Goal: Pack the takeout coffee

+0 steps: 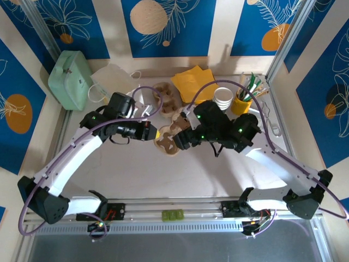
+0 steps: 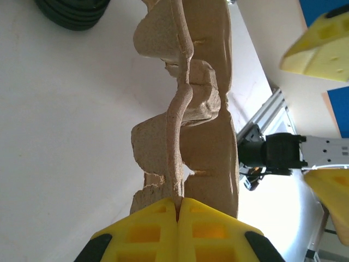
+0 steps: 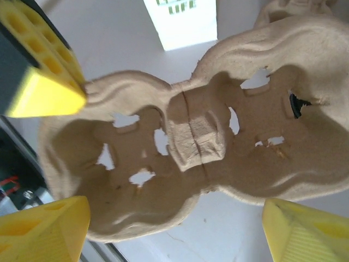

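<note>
Well, the left hand [image 2: 179, 206] pinched the rim of the cardboard cup tray [image 2: 210, 136], probably to hold it steady. The right hand [image 3: 174, 229] was spread wide around the tray. The takeout coffee [image 3: 180, 22] seemed to stand on the desk [image 3: 109, 33] just past the tray.

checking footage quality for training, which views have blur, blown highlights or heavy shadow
Top external: sharp and evenly lit, with only soft shadows on the table. Left wrist: the pulp carrier is crisp, but the lower right background is blown out white. Right wrist: the carrier's hollows sit in shadow, and the right gripper's fingers at the bottom corners are soft.
</note>
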{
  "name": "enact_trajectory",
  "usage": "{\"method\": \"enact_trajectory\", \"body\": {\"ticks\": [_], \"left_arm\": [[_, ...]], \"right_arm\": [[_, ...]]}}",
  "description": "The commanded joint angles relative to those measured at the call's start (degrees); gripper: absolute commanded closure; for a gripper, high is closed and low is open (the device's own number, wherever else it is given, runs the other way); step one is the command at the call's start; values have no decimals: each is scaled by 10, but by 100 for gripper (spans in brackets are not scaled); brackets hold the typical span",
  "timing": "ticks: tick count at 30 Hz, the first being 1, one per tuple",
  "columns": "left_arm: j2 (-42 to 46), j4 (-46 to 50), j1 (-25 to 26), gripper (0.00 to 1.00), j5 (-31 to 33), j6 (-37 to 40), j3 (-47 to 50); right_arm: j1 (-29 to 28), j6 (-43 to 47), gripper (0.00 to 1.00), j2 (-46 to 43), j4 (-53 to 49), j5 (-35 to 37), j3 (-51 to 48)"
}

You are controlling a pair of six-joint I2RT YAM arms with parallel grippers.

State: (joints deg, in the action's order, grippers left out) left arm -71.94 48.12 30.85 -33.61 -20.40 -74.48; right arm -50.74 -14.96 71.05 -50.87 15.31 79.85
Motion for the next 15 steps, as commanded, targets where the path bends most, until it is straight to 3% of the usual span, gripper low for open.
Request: {"method": "enact_trajectory", "body": {"ticks": [1,15], "left_arm": [[28,18,-5,100,-38,24,12],[69,0,-5,100,-55,28,49]], "right_arm": [[-26,10,17,20,-59,90,35],[-93,4,24,115,-58,156,92]]}}
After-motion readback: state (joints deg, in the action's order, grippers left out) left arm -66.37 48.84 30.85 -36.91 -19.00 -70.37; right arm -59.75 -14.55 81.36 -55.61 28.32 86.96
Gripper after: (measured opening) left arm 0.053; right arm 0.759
